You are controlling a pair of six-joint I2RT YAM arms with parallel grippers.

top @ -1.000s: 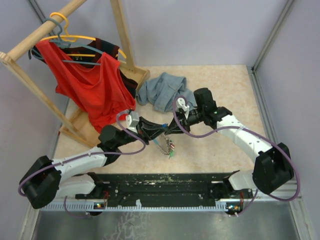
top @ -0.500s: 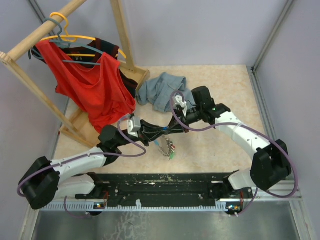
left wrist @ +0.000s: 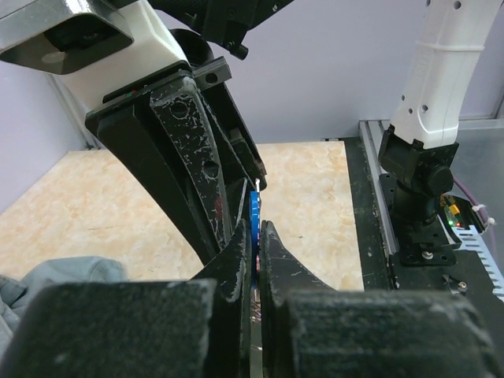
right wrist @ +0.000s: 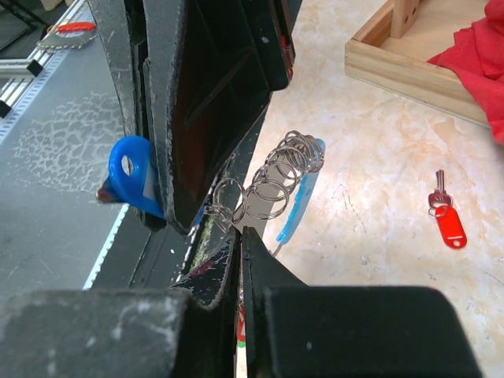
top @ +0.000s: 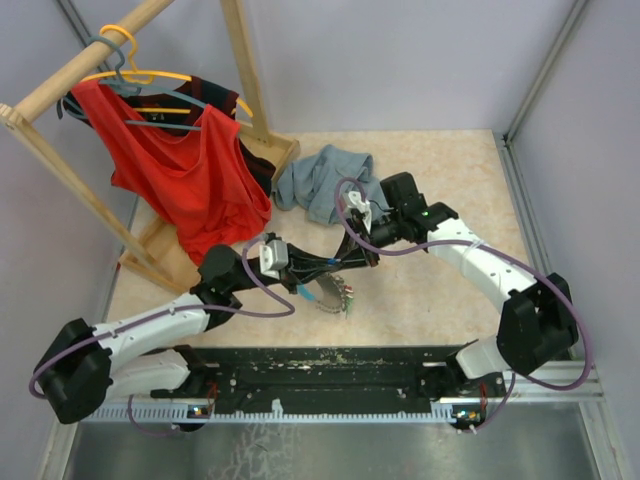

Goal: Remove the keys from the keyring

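I see the table (top: 440,160) with both arms meeting over its middle. My left gripper (left wrist: 253,236) is clamped on a blue key (right wrist: 130,177). My right gripper (right wrist: 240,235) is pinched tight on the chain of the keyring (right wrist: 302,197), which hangs between them. 1 red key (right wrist: 450,226) lies loose on the table.

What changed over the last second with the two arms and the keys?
The left gripper slid right and slightly nearer the front; the right gripper stayed about where it was. Nothing was grabbed or dropped: the left one stays shut on the blue key. The hanging keys shifted slightly; the red shirt and rack stayed put.
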